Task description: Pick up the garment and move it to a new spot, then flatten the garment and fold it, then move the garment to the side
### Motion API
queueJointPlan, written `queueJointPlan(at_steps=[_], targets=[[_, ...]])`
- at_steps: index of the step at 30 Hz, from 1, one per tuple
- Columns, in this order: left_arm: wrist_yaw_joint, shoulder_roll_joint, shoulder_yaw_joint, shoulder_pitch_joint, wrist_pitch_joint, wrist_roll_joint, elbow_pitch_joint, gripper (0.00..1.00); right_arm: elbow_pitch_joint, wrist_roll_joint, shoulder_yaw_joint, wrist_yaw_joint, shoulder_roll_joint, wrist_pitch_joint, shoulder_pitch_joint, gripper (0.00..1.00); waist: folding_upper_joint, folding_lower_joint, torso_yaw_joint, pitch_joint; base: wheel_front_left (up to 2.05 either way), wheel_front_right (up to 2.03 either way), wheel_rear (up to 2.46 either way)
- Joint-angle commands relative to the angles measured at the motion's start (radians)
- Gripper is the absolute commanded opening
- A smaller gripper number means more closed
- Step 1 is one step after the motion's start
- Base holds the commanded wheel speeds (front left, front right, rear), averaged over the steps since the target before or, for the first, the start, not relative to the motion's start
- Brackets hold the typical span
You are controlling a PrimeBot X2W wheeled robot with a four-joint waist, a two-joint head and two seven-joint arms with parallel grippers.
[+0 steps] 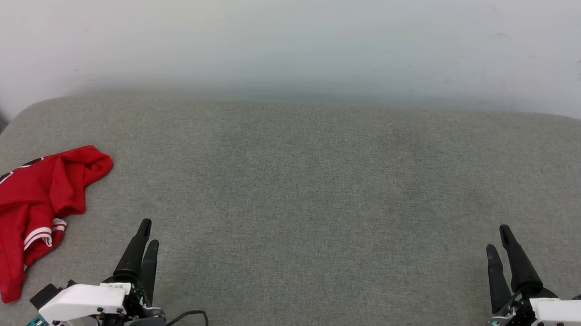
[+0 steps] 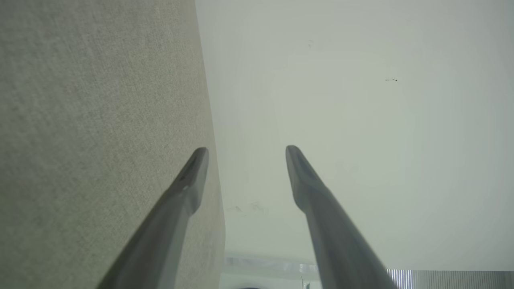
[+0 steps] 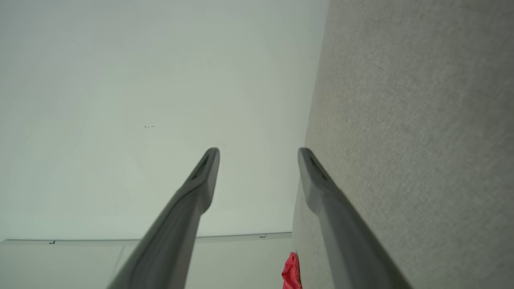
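The garment (image 1: 22, 208) is a red shirt with white-and-red striped trim. It lies crumpled at the left edge of the grey fabric-covered table (image 1: 319, 184), and part of its black lettering shows. A small red bit of the garment (image 3: 292, 273) also peeks out at the bottom of the right wrist view. My left gripper (image 1: 149, 232) hovers near the front edge, just right of the garment and apart from it. In the left wrist view the left gripper (image 2: 245, 149) stands open and empty. My right gripper (image 1: 497, 238) is at the far front right. The right gripper (image 3: 258, 150) is likewise open, holding nothing.
A pale wall (image 1: 297, 39) rises directly behind the table's rounded far edge. The wide grey middle of the table lies between my two arms. A black cable (image 1: 193, 317) loops by my left wrist at the front edge.
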Motion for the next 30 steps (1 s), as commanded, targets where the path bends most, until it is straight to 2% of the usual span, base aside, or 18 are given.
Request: queueJointPlan(at_steps=[1,9,15,20,30], targets=[[-0.001,0.002,-0.014,-0.026,-0.012,0.007,-0.023,1.00,-0.028,-0.011,0.006,0.001,-0.001,-0.010,-0.015,1.00,0.0000,0.0000,0.000,0.000,0.00,0.00,0.00],[0.000,0.002,-0.052,-0.034,-0.051,0.041,-0.048,1.00,-0.062,-0.041,0.028,0.001,-0.002,-0.050,-0.003,1.00,0.0000,0.0000,0.001,0.001,0.00,0.00,0.00],[0.000,0.003,-0.066,-0.036,-0.078,0.131,-0.078,1.00,-0.083,-0.104,0.045,0.002,-0.011,-0.078,0.003,1.00,0.0000,0.0000,0.001,0.002,0.00,0.00,0.00],[0.000,0.003,-0.083,-0.035,-0.099,0.240,-0.106,1.00,-0.101,-0.212,0.040,0.002,-0.013,-0.099,0.008,1.00,0.0000,0.0000,0.001,0.002,0.00,0.00,0.00],[0.000,0.004,-0.122,-0.036,-0.139,0.491,-0.116,1.00,-0.132,-0.518,0.036,0.002,-0.013,-0.138,0.026,1.00,0.0000,0.0000,0.003,-0.001,0.00,0.00,0.00]])
